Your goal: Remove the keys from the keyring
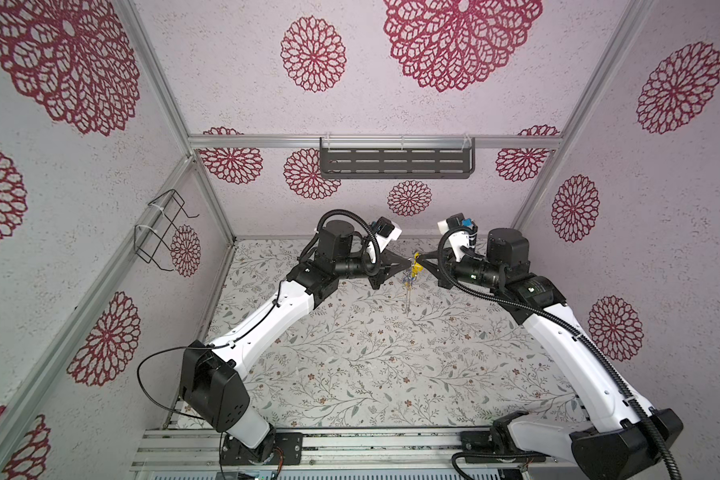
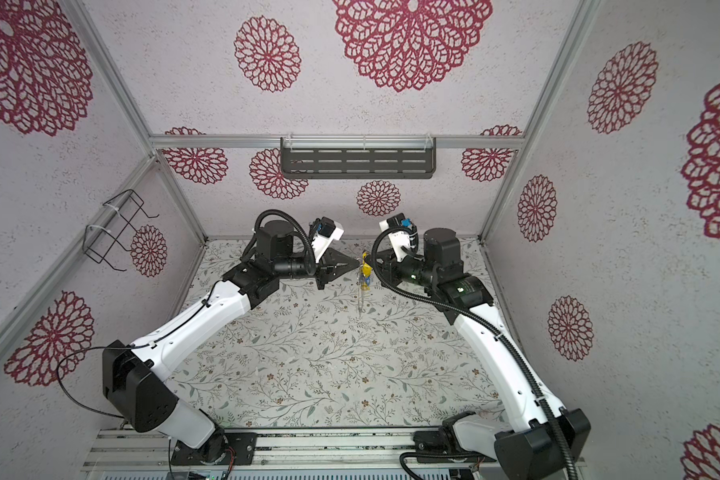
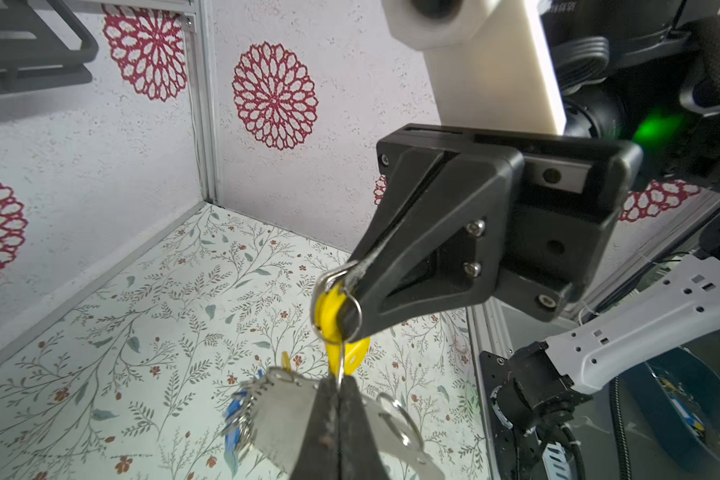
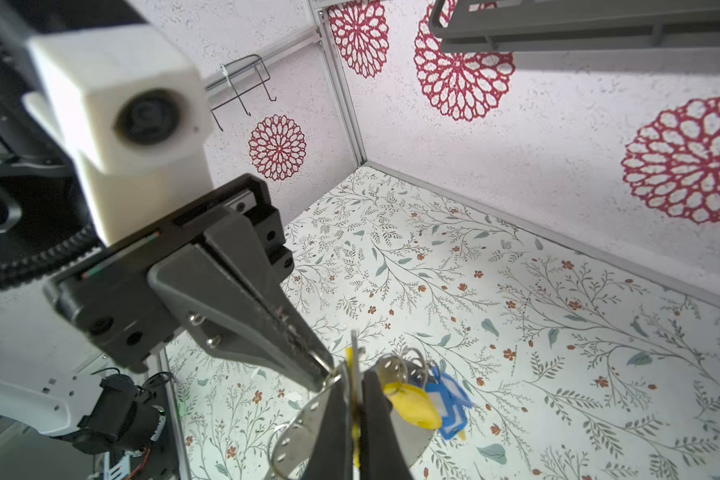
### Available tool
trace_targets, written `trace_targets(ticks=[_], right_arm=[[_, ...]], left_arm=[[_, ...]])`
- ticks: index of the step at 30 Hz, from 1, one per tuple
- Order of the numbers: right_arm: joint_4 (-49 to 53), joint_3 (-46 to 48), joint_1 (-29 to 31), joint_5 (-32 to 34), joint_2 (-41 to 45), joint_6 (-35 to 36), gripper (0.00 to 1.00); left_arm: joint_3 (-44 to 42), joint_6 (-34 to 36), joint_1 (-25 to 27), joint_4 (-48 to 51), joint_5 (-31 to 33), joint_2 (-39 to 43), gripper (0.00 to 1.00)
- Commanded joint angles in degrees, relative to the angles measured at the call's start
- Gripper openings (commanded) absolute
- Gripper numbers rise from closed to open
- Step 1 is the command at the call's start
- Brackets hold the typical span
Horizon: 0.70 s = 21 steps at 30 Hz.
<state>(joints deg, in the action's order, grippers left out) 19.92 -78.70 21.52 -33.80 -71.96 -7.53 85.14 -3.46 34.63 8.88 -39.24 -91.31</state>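
Observation:
Both grippers meet in the air over the back middle of the table. My left gripper is shut on a thin wire split ring that links to a yellow key. My right gripper is shut on that yellow key, seen edge-on between its fingers. The keyring, a flat grey metal plate with rim holes, hangs below them and looks edge-on in both top views. More keys, yellow and blue, hang from it.
The floral table lies well below the hanging plate. A dark slotted shelf is fixed to the back wall, and a black wire rack to the left wall. Patterned walls close in the left, back and right sides.

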Motion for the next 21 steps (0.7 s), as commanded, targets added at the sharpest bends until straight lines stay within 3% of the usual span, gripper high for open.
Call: trace_targets(ticks=[1, 6, 12, 21], right_arm=[[-0.7, -5.6, -0.2, -1.0, -0.8, -5.4, 0.00], [2.0, -9.3, -0.2, -0.1, -3.3, -10.0, 0.00], [6.3, -12.2, -2.8, 2.9, -6.4, -13.7, 0.00], [7.0, -10.1, -5.9, -0.4, -10.5, -14.6, 0.00]], left_arm=[[0.1, 3.4, 1.5, 2.9, 4.3, -0.7, 0.00], [-1.1, 5.2, 3.4, 0.9, 7.9, -0.8, 0.00], [-6.7, 14.4, 5.8, -3.3, 9.5, 3.1, 0.00], [-7.2, 16.4, 5.8, -5.3, 5.1, 7.4, 0.00]])
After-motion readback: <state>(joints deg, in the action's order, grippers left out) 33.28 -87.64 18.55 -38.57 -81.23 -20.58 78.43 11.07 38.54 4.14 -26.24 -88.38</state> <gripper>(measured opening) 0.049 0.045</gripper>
